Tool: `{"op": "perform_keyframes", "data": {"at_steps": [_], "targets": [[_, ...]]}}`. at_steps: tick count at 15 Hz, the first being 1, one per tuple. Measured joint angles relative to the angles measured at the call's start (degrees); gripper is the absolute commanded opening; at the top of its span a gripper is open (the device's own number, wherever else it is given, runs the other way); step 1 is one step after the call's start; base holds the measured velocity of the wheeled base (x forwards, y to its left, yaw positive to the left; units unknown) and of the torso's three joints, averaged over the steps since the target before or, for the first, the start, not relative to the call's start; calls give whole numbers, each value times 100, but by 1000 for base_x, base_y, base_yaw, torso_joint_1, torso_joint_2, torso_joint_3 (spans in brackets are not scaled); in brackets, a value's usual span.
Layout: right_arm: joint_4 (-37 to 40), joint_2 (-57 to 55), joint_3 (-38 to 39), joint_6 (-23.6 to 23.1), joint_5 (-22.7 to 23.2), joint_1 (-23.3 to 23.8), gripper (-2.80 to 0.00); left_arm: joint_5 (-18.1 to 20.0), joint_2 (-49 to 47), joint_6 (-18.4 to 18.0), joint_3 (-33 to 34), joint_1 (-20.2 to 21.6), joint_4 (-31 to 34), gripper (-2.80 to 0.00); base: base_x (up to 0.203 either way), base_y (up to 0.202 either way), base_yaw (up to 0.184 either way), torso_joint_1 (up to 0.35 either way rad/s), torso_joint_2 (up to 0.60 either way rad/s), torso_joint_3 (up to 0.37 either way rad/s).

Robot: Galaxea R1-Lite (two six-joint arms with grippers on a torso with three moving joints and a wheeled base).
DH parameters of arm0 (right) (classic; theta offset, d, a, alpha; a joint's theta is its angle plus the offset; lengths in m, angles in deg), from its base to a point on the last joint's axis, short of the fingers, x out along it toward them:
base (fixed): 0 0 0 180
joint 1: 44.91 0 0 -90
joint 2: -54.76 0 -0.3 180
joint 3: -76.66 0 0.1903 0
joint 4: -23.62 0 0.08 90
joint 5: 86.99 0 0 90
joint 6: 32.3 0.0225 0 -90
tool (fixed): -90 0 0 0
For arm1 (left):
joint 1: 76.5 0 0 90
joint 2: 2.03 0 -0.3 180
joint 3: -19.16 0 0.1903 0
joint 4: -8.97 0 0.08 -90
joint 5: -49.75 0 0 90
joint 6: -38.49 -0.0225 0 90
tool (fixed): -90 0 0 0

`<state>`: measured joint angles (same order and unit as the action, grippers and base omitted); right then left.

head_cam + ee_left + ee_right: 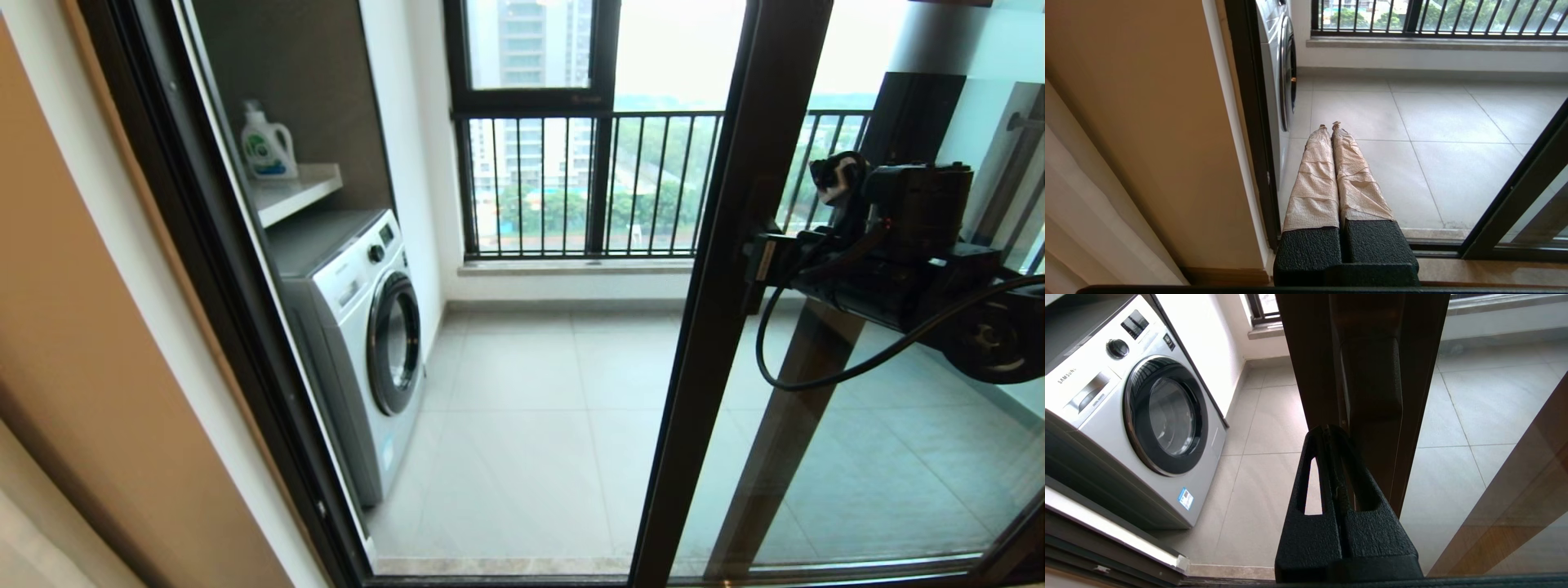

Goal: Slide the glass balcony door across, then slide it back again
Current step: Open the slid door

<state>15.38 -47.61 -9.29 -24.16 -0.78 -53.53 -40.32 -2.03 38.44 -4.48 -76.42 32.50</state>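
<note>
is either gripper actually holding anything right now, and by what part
Nothing is held. The right gripper is shut, its tips by the dark frame edge of the glass balcony door, not clamped around it. The left gripper is shut on nothing, over the balcony floor.

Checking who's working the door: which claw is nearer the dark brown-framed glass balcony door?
Right. The right claw sits shut at the dark brown-framed glass balcony door; the left claw hangs low, away by the wall.
</note>
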Motion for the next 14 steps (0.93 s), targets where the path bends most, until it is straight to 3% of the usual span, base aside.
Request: {"op": "perform_keyframes", "data": {"at_steps": [14], "targets": [[-99,29,27,-45,184,571,-280,0,0,0,0,0,2,-280,0,0,0,0,0,0]]}}
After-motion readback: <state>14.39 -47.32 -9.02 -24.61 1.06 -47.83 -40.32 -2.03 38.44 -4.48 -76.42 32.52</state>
